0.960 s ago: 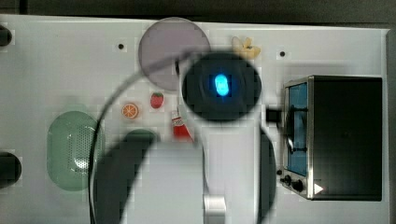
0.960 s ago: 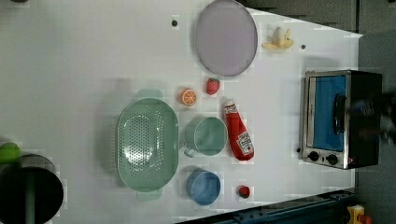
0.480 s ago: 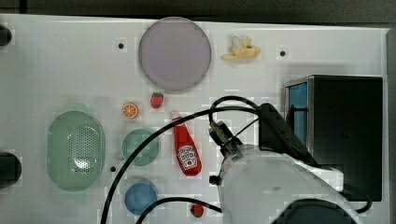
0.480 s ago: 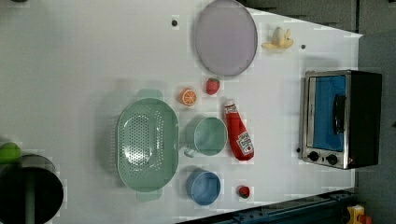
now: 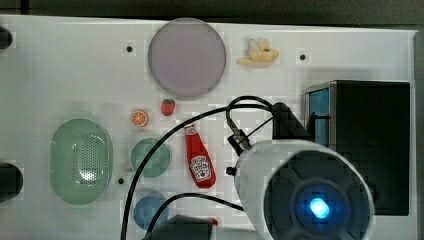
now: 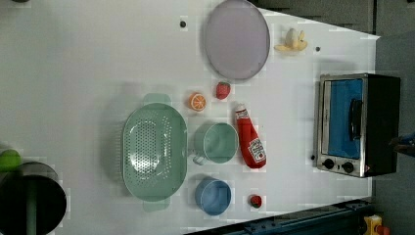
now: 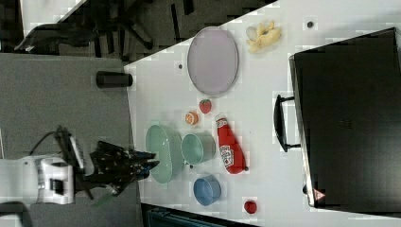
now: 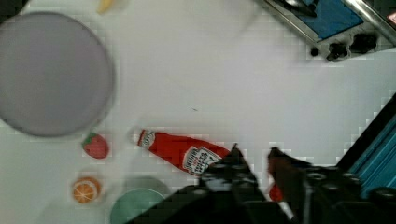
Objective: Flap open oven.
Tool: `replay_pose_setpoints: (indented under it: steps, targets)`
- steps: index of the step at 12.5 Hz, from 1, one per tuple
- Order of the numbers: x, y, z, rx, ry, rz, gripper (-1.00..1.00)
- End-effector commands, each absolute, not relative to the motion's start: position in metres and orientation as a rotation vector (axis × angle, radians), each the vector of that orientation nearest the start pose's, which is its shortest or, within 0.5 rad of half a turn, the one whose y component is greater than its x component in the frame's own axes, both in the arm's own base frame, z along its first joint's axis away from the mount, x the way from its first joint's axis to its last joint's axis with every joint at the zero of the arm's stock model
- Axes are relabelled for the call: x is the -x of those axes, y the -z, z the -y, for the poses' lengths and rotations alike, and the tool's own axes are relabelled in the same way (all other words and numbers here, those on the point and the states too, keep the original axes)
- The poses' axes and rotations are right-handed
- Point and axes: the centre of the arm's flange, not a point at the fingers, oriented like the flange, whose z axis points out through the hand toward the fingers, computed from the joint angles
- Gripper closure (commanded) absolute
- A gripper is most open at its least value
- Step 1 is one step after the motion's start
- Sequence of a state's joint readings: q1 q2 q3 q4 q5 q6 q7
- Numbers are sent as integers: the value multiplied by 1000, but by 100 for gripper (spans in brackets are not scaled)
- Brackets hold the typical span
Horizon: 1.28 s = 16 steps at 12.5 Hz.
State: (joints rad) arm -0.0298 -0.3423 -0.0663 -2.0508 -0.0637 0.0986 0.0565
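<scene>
- Oven (image 6: 357, 125) sits at the table's edge on the left view's right, door shut, handle (image 6: 356, 119) standing out from the blue glass, knobs below it in the left view.
- Gripper (image 8: 254, 161) in the wrist view: two dark fingertips with a narrow gap, nothing between them. They hang over bare table near the ketchup bottle (image 8: 182, 151), with the oven's front in a far corner of the frame.
- Change: a second ago the arm's wrist sat over mid-table in the top view; half a second ago it had swung toward the lower right; now its round housing (image 5: 305, 192) overlaps the oven's front corner.
- Jaws have drawn in from wide to nearly closed, empty.
- Reading: approach under way, door untouched. Narrowed jaws suggest a hook or push on the handle rather than a wide grasp.
- Table items unchanged: plate (image 6: 237, 39), colander (image 6: 154, 152), cups, fruit.
</scene>
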Motion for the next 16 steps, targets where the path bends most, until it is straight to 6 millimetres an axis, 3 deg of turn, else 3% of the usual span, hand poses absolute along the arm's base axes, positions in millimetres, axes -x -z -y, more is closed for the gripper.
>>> replay_pose_setpoints:
  steps: [1,4,10,13,16]
  targets:
    - [-440,-580,73,2883,-20,-1343,65]
    - [-440,-563,106,3003,-15,-1002,65]
    - [-448,-510,201,3135,47,-306,65]
    - [-459,-470,241,3173,57,-159,65]
    - [-469,-426,265,3204,32,-153,65]
